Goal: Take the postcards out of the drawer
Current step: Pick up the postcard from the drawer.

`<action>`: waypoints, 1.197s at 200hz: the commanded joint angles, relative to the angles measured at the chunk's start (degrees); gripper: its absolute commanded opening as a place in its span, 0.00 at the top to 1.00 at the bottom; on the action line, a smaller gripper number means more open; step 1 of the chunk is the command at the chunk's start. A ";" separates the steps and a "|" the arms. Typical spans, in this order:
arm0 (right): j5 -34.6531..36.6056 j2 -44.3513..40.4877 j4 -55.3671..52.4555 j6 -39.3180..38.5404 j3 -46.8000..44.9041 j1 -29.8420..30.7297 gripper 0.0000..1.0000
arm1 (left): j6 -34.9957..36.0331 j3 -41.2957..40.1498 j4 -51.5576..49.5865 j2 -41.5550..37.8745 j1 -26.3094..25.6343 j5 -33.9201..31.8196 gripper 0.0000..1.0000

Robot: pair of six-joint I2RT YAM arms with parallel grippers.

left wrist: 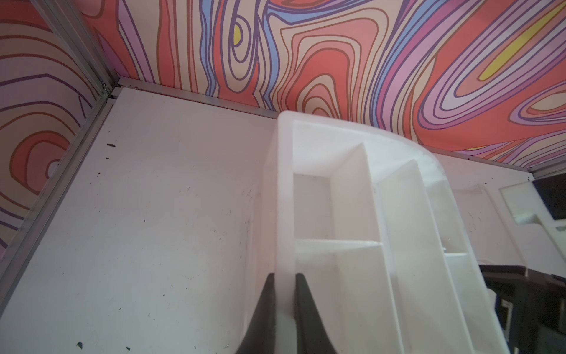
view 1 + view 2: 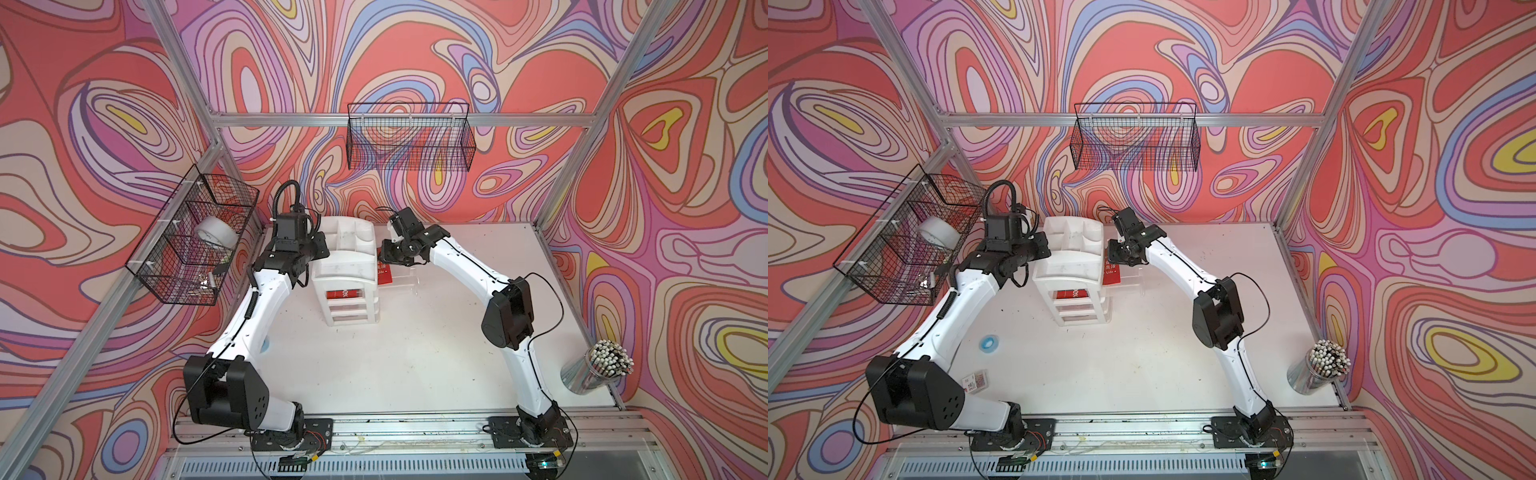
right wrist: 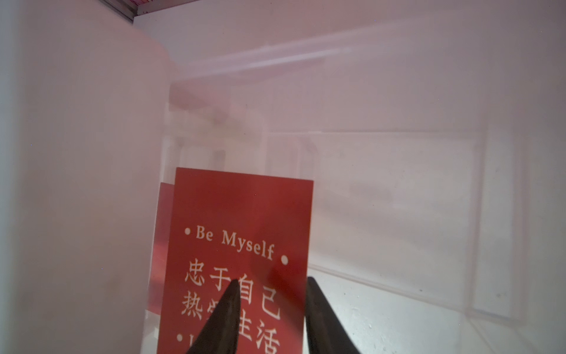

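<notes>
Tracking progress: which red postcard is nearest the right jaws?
The Be Myself postcard, at the right jaws beside the drawer unit; the 100% postcard sits inside it.

1. A red postcard (image 3: 242, 214) with white "Be Myself" and Chinese lettering lies face up in the clear drawer (image 3: 398, 199), which is pulled out beside the drawer unit (image 2: 345, 266).
2. A second red postcard (image 3: 164, 214) lies underneath, with only its edge showing.
3. A third red postcard (image 2: 345, 294) lies inside the unit's top slot.
</notes>
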 commanded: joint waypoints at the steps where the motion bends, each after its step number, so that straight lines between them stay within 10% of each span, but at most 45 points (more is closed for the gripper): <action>1: -4.00 -2.80 3.29 0.36 -2.15 0.51 0.65 | 0.77 -1.64 -3.96 -0.17 0.11 -0.03 1.00; 239: -9.23 -7.30 9.35 1.05 -8.63 0.01 0.87 | 0.40 -0.52 -4.34 -0.09 0.11 1.33 1.00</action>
